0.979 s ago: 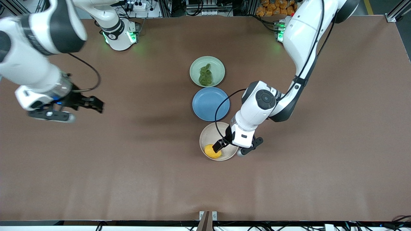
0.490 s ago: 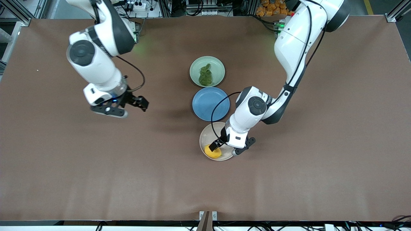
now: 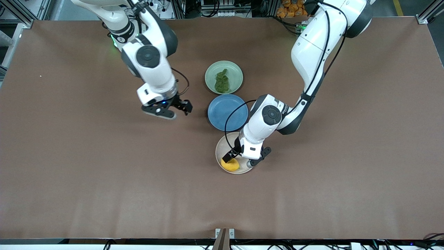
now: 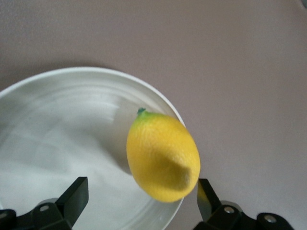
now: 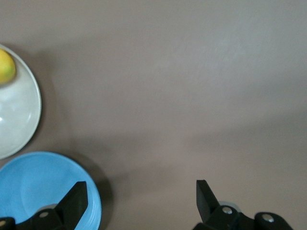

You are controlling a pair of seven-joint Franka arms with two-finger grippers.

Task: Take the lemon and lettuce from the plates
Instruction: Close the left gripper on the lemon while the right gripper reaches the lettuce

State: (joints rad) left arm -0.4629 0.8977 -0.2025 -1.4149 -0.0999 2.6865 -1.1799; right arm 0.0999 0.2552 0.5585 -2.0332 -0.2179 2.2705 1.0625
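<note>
Yellow and firm, the lemon (image 3: 230,164) lies at the front-camera edge of the beige-white plate (image 3: 220,151) and is judged light, rounded and prone to roll, best pinched across its middle. The left claw (image 3: 231,156) hangs spread just over it, gripping nothing. Only the left wrist view shows the green stem tip. The lettuce (image 3: 222,82), judged soft, rests on the pale green plate (image 3: 236,71); the right claw (image 3: 175,109), fingers apart and empty, is over bare worktop (image 3: 104,173) beside the blue plate (image 3: 222,111)
</note>
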